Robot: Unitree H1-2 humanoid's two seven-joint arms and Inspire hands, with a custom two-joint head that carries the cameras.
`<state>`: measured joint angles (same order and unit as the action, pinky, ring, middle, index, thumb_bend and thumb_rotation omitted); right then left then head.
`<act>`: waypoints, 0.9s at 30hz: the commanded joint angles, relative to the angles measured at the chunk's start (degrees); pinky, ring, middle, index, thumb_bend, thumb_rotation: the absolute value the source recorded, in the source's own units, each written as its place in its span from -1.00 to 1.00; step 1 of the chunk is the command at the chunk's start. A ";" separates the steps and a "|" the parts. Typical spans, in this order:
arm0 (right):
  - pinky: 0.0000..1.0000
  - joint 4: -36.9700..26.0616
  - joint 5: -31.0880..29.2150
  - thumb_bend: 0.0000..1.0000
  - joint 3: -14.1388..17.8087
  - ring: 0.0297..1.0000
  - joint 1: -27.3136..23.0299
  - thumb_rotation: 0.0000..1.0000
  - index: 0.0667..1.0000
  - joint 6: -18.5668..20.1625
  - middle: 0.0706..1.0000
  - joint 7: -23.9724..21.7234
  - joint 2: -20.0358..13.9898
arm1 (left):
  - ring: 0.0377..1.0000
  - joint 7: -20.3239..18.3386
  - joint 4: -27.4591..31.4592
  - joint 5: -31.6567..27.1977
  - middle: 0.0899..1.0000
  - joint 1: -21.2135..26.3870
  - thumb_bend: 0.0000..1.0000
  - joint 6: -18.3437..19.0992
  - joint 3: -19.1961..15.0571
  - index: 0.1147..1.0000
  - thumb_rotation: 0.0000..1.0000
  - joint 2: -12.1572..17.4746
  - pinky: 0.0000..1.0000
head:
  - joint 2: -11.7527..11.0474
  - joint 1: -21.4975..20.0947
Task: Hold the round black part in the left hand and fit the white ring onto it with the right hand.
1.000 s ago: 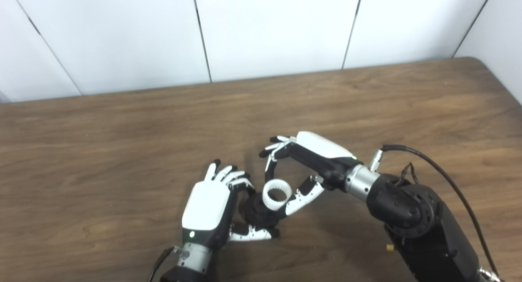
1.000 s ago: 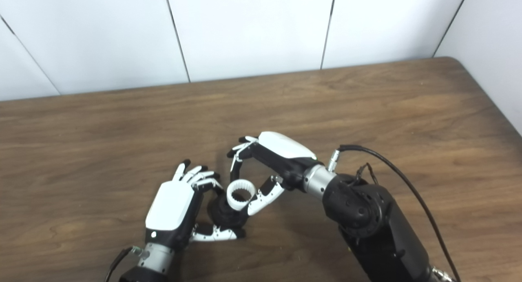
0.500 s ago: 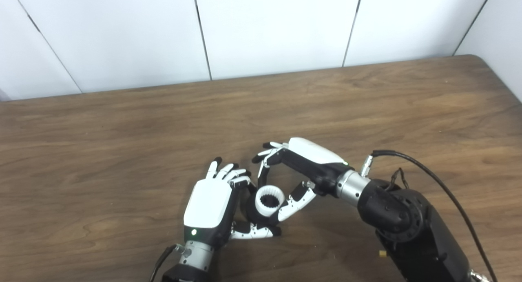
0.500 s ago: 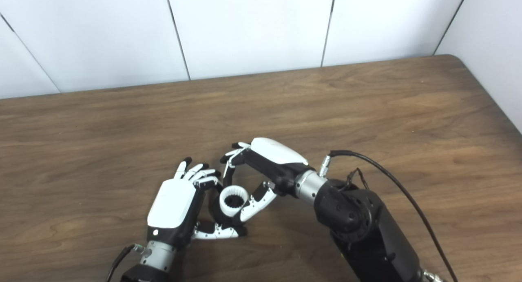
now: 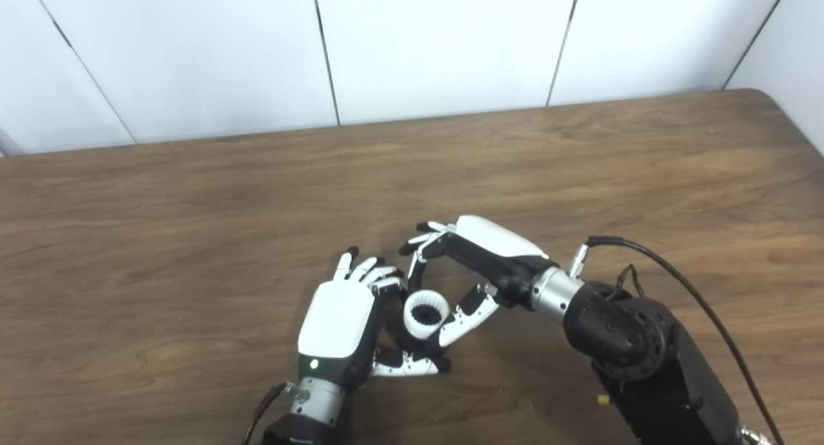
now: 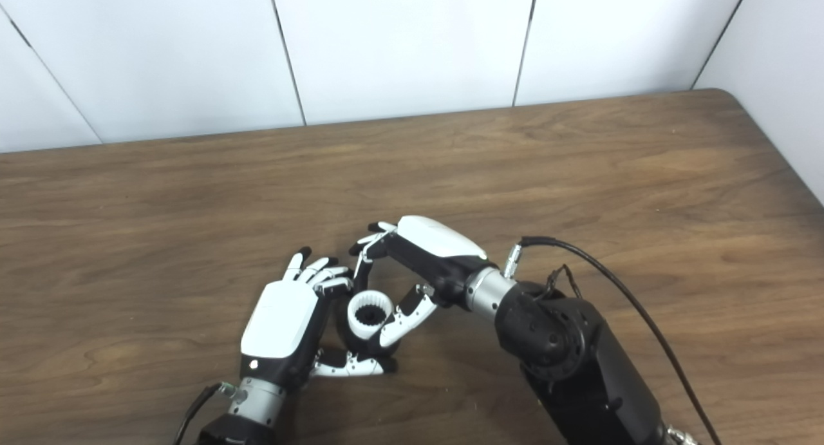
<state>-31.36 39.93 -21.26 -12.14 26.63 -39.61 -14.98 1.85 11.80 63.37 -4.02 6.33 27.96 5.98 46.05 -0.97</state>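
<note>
Since a second ago, the white ring (image 5: 426, 314) has been lowered from a tilted position beside the round black part (image 5: 412, 339) and is now seated on top of it, with dark teeth visible through its opening; the right robot hand (image 5: 473, 265) has been brought down and leftward with it. Over the last half second, little change is seen apart from a slight shift of the whole picture. The round black part is grasped by the left robot hand (image 5: 341, 326), whose fingers (image 5: 368, 272) are curled over its far side and whose thumb (image 5: 412, 366) is laid beneath it, low over the wooden tabletop (image 5: 193, 239). The white ring is pinched by the right robot hand, one finger (image 5: 415, 265) arched over its far edge and the thumb (image 5: 467, 316) pressed against its right side. A black cable (image 5: 682, 277) is looped from the right wrist.
</note>
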 commanded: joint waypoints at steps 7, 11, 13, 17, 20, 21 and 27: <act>1.00 -0.01 0.09 0.05 -0.14 0.97 -2.79 -0.74 -0.11 -1.38 0.67 1.68 0.25 | 0.75 -0.76 -0.43 0.32 0.50 0.16 0.05 -0.20 0.83 -0.16 -0.89 -0.50 1.00 | -0.07 -0.07; 1.00 0.47 0.28 0.05 -0.35 0.97 -3.06 -0.74 -0.11 -1.32 0.67 1.70 0.11 | 0.74 -0.29 -0.64 0.15 0.49 0.21 0.05 -0.42 0.83 -0.17 -0.89 -0.55 1.00 | -0.10 -0.25; 1.00 0.84 0.39 0.05 -0.39 0.97 -3.20 -0.74 -0.11 -1.37 0.67 1.68 -0.07 | 0.74 -0.28 -0.59 0.24 0.49 0.25 0.05 -0.36 0.85 -0.17 -0.89 -0.58 1.00 | -0.07 -0.29; 1.00 1.40 0.31 0.05 -0.27 0.97 -3.26 -0.74 -0.11 -1.53 0.67 1.74 -0.37 | 0.74 -0.07 -0.73 0.38 0.49 0.35 0.05 -0.43 0.87 -0.17 -0.89 -0.56 1.00 | -0.08 -0.35; 1.00 1.67 0.23 0.05 -0.14 0.97 -3.18 -0.74 -0.11 -1.17 0.68 1.56 -0.50 | 0.74 -0.01 -0.85 0.42 0.49 0.47 0.05 -0.41 0.85 -0.17 -0.89 -0.56 1.00 | -0.16 -0.49; 1.00 1.71 0.17 0.05 -0.10 0.97 -3.13 -0.74 -0.11 -1.07 0.68 1.48 -0.54 | 0.74 -0.07 -0.91 0.41 0.49 0.51 0.05 -0.37 0.84 -0.17 -0.89 -0.54 1.00 | -0.16 -0.49; 1.00 2.09 -0.16 0.05 -0.14 0.97 -2.62 -0.74 -0.11 -1.75 0.68 1.85 -0.92 | 0.73 0.05 -1.13 0.74 0.49 0.67 0.05 -0.21 0.86 -0.17 -0.89 -0.51 1.00 | -0.20 -0.50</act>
<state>-28.94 39.82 -21.71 -13.42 26.42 -39.35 -15.39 2.18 11.38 63.37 -3.72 6.31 28.22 5.76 45.79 -1.41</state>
